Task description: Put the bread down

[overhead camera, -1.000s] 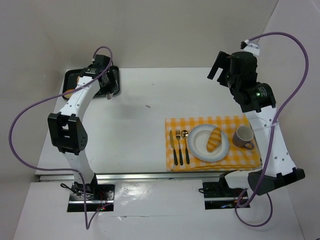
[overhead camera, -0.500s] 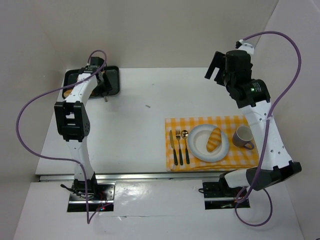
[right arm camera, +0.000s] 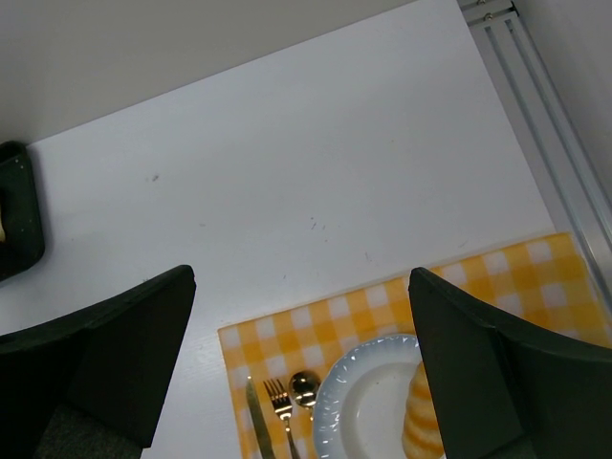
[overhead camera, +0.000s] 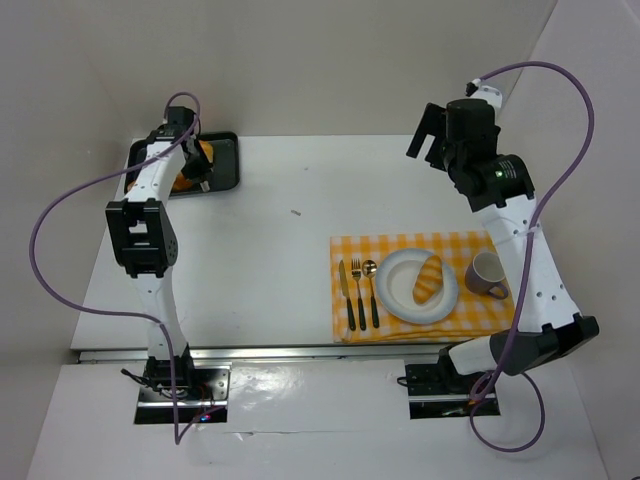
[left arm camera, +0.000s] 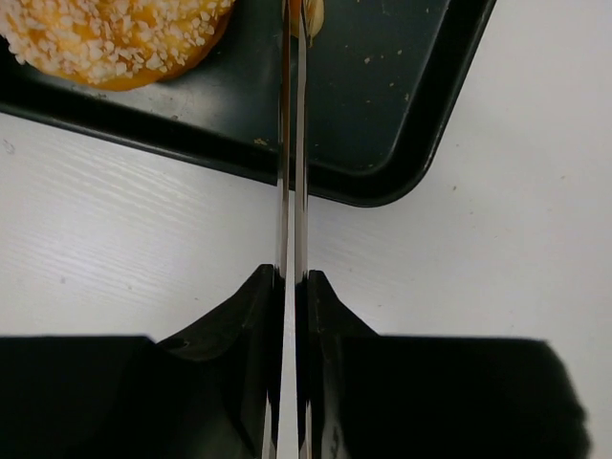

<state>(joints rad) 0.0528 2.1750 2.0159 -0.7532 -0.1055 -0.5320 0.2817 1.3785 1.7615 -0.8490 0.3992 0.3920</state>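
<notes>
Since a second ago the left arm is reaching down, its elbow moving away from the base. The left gripper (left arm camera: pixel 294 13) is now hanging over a corner of the black tray (left arm camera: pixel 411 172). That is leaving the sugared bun (left arm camera: pixel 113 36) uncovered in the overhead view, where the wrist was hiding it. The right arm is barely shifting.

The left jaws are pressing together, with only a hairline slit showing between the thin fingers (left arm camera: pixel 284 143). A pale scrap is showing right at their tips, at the edge of the wrist view, and I cannot tell whether it is being pinched. The bun is sitting in the tray off to the left of the tips and apart from them, so the jaws are not gripping it. My reading is that the closing is either missing the bun or catching only a crumb. The jaws would probably need to spread and shift left to straddle it.

The right gripper (right arm camera: pixel 298 287) is hovering high with its jaws spread wide and nothing between them, likely parked out of the way. Below and between those jaws, nearer the right finger, a bread roll (right arm camera: pixel 419 421) is lying on the white plate (right arm camera: pixel 354 402) on the checked placemat (right arm camera: pixel 287 330). That is probably where bread belongs.
</notes>
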